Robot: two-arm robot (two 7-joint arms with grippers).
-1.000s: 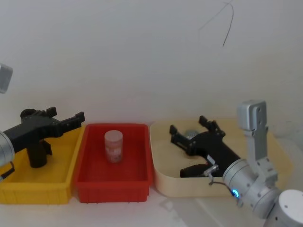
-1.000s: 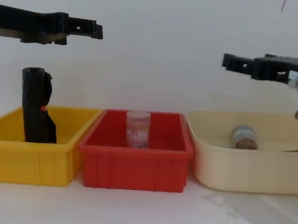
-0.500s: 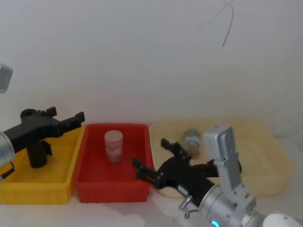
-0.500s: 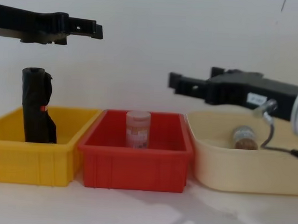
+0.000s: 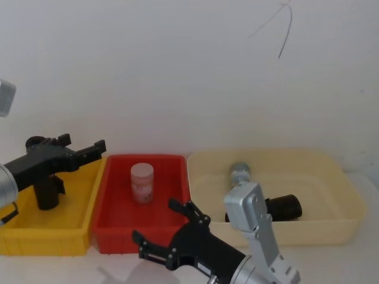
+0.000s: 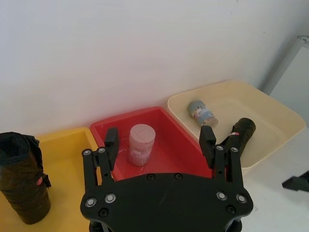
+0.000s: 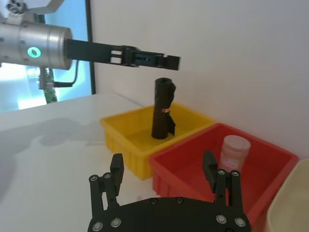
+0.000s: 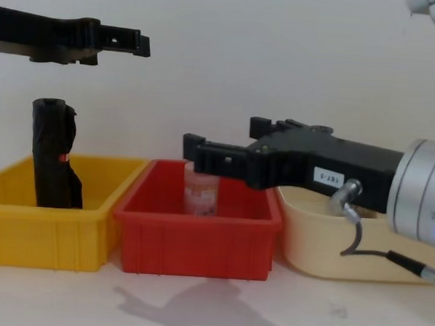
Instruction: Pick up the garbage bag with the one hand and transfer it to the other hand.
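Left tool (image 6: 160,140) is hovering released above the upright garbage bag (image 8: 54,154); right tool (image 5: 155,220) is hanging released before the red bin (image 5: 142,234) (the left wrist view is showing another black roll (image 6: 240,133) lying in the beige tub (image 6: 270,104)).

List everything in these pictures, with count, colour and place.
garbage bag: one, black, upright in the yellow bin
black roll: one, lying in the cream bin
jar: one, pinkish, upright in the red bin
grey-lidded jar: one, lying in the cream bin
bins: three, yellow, red, cream, left to right
left gripper: black, open, above the yellow bin
right gripper: black, open, before the red bin
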